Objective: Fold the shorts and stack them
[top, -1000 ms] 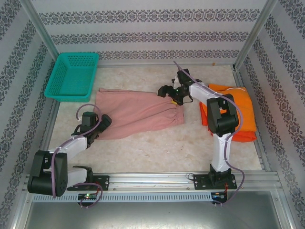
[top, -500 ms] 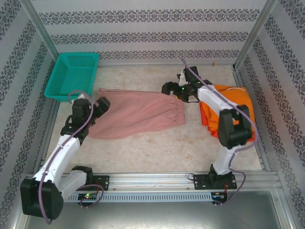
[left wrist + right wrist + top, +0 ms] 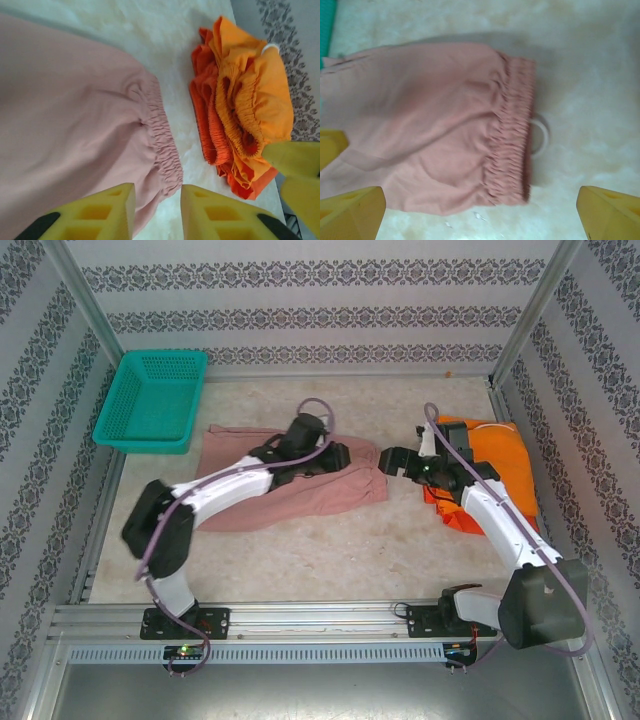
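Status: dusty pink shorts [image 3: 340,490] spread flat on table [image 3: 330,550], centre-left, waistband [image 3: 512,130] toward the right. Bright orange shorts [image 3: 490,445] lying on red-orange shorts [image 3: 450,515] at far right, near the pink pair but apart.

Left gripper [image 3: 157,192] over pink cloth beside waistband, narrowed to a slim gap; can't tell if fabric is pinched. Right gripper [image 3: 390,460] wide open, holding nothing, hovering off the waistband end.

Handling, by the look: light, limp, zero stiffness; likely to sag, drag and wrinkle if pulled from one side. Best taken at gathered elastic, both corners: thicker, less slip. Watch white drawstring loop [image 3: 542,135] for snags.
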Motion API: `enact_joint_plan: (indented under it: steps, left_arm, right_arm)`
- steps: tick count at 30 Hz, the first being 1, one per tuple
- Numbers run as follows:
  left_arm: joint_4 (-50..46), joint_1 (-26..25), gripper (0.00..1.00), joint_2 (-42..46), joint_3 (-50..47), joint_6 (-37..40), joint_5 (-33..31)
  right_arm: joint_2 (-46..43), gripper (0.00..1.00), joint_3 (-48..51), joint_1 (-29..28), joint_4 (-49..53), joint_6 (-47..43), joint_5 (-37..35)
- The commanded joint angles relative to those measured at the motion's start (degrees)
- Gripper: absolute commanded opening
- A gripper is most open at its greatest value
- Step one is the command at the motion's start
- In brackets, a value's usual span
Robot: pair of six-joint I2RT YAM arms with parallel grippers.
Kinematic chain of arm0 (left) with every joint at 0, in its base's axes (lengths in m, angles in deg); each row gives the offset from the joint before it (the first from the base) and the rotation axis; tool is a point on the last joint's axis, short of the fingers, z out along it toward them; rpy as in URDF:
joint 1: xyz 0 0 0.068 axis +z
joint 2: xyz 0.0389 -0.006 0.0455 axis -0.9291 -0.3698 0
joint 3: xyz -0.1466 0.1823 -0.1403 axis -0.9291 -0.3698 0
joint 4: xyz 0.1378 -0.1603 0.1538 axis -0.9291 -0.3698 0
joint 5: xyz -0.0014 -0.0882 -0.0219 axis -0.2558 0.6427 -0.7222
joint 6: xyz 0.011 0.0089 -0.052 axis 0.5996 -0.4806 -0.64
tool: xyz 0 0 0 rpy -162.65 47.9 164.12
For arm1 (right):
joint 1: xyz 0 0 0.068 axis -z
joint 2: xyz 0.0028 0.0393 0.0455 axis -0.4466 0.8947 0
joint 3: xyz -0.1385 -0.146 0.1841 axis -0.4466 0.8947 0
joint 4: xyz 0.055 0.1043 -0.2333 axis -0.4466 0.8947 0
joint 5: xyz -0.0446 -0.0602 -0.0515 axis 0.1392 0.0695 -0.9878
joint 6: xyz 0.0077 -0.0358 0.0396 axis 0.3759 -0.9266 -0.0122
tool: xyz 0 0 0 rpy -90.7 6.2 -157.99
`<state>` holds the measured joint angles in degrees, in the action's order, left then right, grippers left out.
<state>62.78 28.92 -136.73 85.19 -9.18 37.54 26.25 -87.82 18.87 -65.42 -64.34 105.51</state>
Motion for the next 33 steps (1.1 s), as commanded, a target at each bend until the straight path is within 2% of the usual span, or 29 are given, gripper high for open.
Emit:
enact_joint_plan:
  steps: [1, 4, 9, 18, 26, 33]
  left_arm:
    - [-0.16, -1.45, 0.26, -6.89, 6.64, -0.13, 2.18]
    - [0.89, -1.50, 0.22, -12.69, 9.26, -1.36, 3.02]
    - [-0.03, -1.34, 0.17, -17.81, 8.03, -0.11, 0.25]
    - [8.34, 0.30, 0.12, -14.35, -7.83, -3.31, -2.60]
    - [10.46, 0.35, 0.11, -13.95, -10.49, -4.49, -2.60]
    - [10.69, 0.43, 0.10, -13.99, -10.66, -4.39, -2.53]
  right_arm:
    - [-1.85, 0.98, 2.04, 0.63, -0.98, 0.26, 1.98]
    - [-0.43, 0.98, 3.21, 1.19, -2.04, 0.70, 2.04]
    - [5.07, 0.98, 2.03, 1.42, -3.62, 2.14, 4.42]
    - [15.79, 0.89, -1.14, -0.61, -6.71, 7.05, 4.69]
    - [24.42, 0.79, -3.75, -3.27, -12.41, 12.11, 5.97]
    - [28.59, 0.76, -5.55, -6.04, -13.61, 14.12, 4.89]
